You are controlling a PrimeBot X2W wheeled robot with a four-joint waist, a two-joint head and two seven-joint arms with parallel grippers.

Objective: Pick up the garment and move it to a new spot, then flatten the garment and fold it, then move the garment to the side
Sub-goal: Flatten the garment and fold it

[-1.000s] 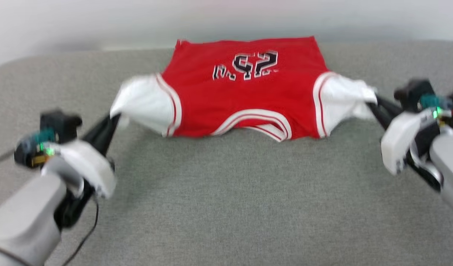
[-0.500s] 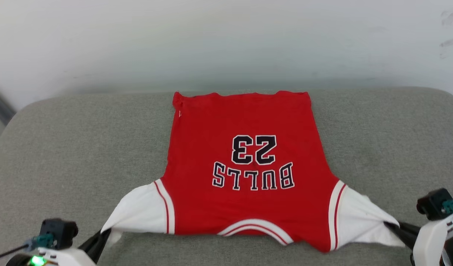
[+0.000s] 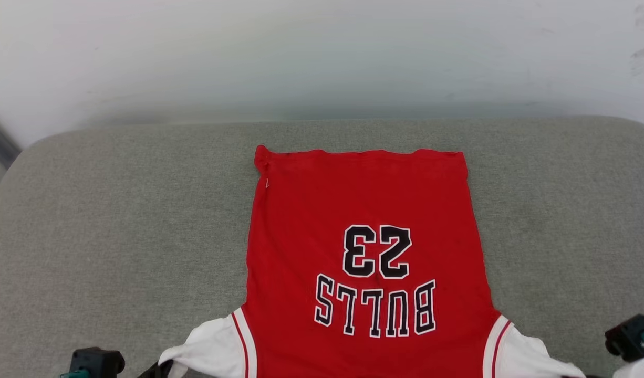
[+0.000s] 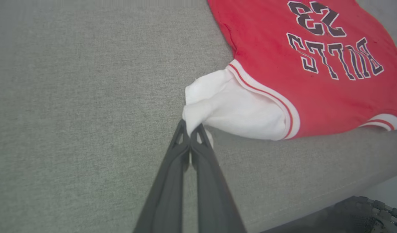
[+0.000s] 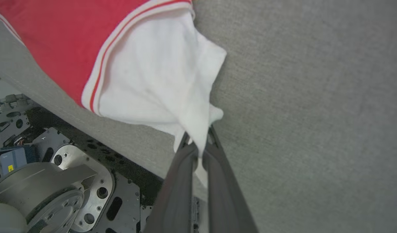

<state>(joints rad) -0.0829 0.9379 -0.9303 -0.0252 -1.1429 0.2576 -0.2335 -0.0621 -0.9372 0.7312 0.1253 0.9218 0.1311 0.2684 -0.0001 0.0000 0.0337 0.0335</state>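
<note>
The garment (image 3: 364, 236), a red T-shirt with white sleeves and "BULLS 23" printed upside down, lies spread flat on the grey cushion (image 3: 117, 220), hem at the far side. Its collar end runs off the bottom of the head view. My left gripper (image 4: 190, 129) is shut on the tip of one white sleeve (image 4: 234, 106), pulling it to a point. My right gripper (image 5: 198, 145) is shut on the other white sleeve (image 5: 159, 74), with fabric pinched between its fingers. Both sleeves are near the cushion's front edge.
A pale wall (image 3: 322, 58) rises behind the cushion. The cushion's front edge (image 5: 88, 124) drops off close to both grippers, with my metal base (image 5: 39, 181) below it. Bare grey fabric stretches to the left and right of the shirt.
The head view has shifted. The shirt has been drawn toward the near edge and now lies longer and flatter. Both grippers, still holding the sleeves, have dropped to the view's bottom edge.
</note>
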